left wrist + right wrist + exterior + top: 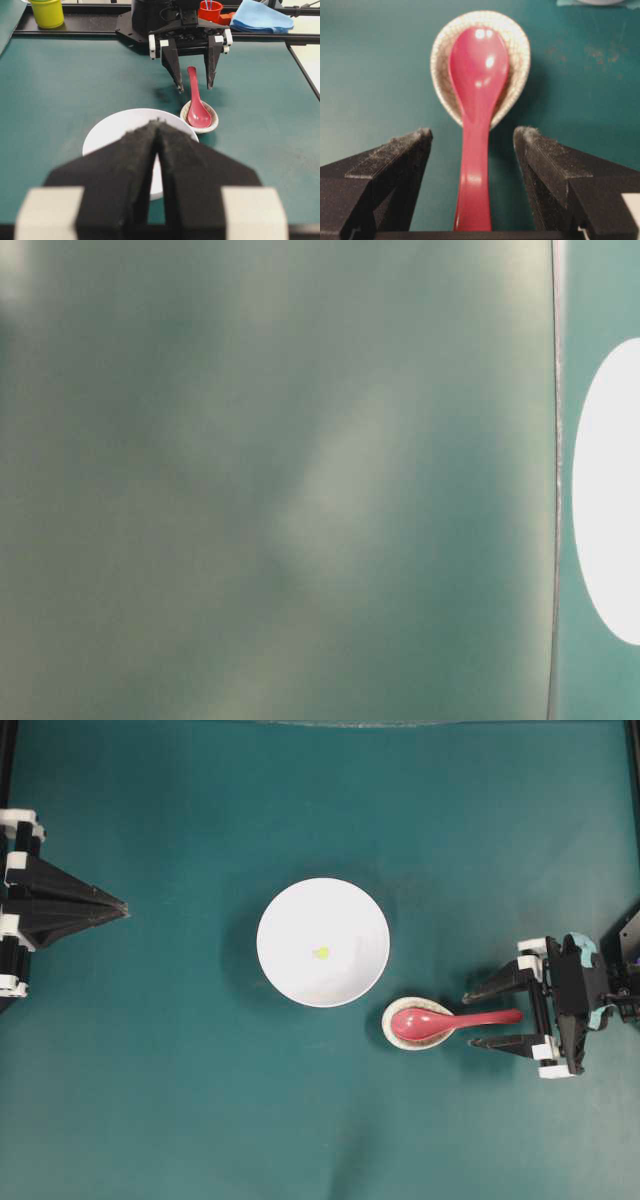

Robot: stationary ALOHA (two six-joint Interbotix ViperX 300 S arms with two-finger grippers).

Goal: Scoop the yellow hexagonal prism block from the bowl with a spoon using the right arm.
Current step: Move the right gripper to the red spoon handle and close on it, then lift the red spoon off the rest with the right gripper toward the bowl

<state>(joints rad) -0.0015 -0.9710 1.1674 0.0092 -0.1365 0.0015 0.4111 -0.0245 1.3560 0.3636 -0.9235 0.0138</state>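
With the right end effector (492, 1016) spread wide astride the spoon (440, 1021) handle, close squarely on the handle's middle, lifting level off the small dish (418, 1023).

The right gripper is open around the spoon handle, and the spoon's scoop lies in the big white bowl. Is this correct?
Not quite. The scoop of the spoon lies in the small speckled dish beside the bowl, as the overhead view shows. The right gripper is indeed open around the handle.
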